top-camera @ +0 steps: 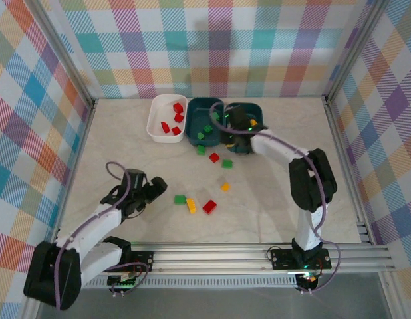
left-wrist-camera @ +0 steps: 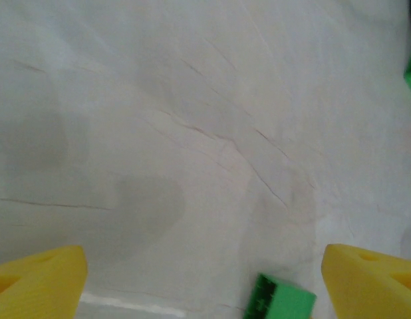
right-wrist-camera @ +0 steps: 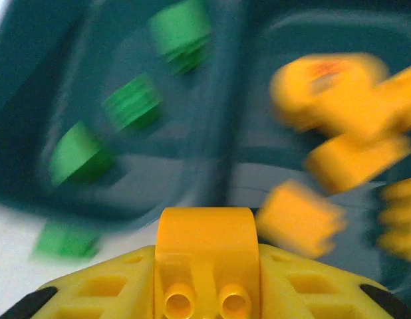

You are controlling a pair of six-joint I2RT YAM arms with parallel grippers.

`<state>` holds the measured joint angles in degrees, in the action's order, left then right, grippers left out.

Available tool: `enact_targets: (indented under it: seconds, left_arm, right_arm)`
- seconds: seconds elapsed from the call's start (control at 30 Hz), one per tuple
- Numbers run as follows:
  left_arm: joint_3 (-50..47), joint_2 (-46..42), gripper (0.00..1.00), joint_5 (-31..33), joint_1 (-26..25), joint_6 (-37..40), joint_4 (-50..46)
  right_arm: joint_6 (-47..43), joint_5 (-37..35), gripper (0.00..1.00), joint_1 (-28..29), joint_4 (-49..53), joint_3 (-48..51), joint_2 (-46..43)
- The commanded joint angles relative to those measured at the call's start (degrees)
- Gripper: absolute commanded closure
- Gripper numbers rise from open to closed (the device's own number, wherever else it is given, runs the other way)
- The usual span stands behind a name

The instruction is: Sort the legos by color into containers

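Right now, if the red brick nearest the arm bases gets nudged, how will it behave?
The red brick looks small and blocky, so probably light and rigid. Lying flat on the smooth table, it should slide, not roll.

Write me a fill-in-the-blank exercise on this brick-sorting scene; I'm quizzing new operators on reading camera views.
The white rounded plastic bin holds only ___ studded bricks.
The small green plastic bricks already sorted lie in the ___ of the three bins.
The right gripper is shut on an arched plastic brick coloured ___.
The left gripper hovers with its jaws ___ above the marbled table.
Missing words: red; middle; yellow; open.
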<state>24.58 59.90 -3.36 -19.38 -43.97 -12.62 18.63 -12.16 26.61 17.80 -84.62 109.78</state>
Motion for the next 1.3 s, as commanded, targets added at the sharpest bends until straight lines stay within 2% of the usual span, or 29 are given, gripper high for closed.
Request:
enact_targets:
  seconds: [0.0, 0.1, 0.2, 0.3, 0.57, 0.73, 0.9, 1.27]
  left_arm:
    - [6.29, 5.82, 0.16, 2.96, -5.81, 4.25, -2.79]
    - [7.68, 9.36, 0.22, 8.17, -10.30, 2.62, -4.46]
    - [7.70, 11.34, 0.24, 8.22, -12.29, 1.91, -1.57]
    - [10.23, 15.00, 0.26, 7.92, -14.19, 2.56, -2.78]
    - [13.81, 23.18, 0.36, 8.37, -18.97, 2.69, -2.81]
    - [16.57, 26.50, 0.37, 8.49, -21.51, 2.85, -4.74]
    - [18.50, 28.23, 0.38, 8.10, -23.43, 2.83, -5.46]
    - [19.79, 26.09, 0.28, 10.01, -25.44, 3.83, -9.76]
  right_arm:
    - [3.31, -0.10, 0.62, -4.98, 2.72, -4.65, 5.22]
    - [3.62, 0.83, 0.57, -7.99, 5.32, -10.75, 9.78]
    - [3.95, 2.09, 0.34, -9.80, 9.05, -16.65, 12.86]
    - [3.93, 1.82, 0.28, -9.65, 7.27, -14.69, 9.41]
    - [6.16, 1.80, 0.25, -5.84, -1.93, 6.98, -8.68]
    - [8.42, 3.27, 0.25, -5.12, -4.71, 18.90, -17.75]
    - [9.25, 3.80, 0.25, -3.99, -4.99, 25.07, -21.84]
    - [10.67, 4.21, 0.25, -1.71, -7.33, 31.18, -23.26]
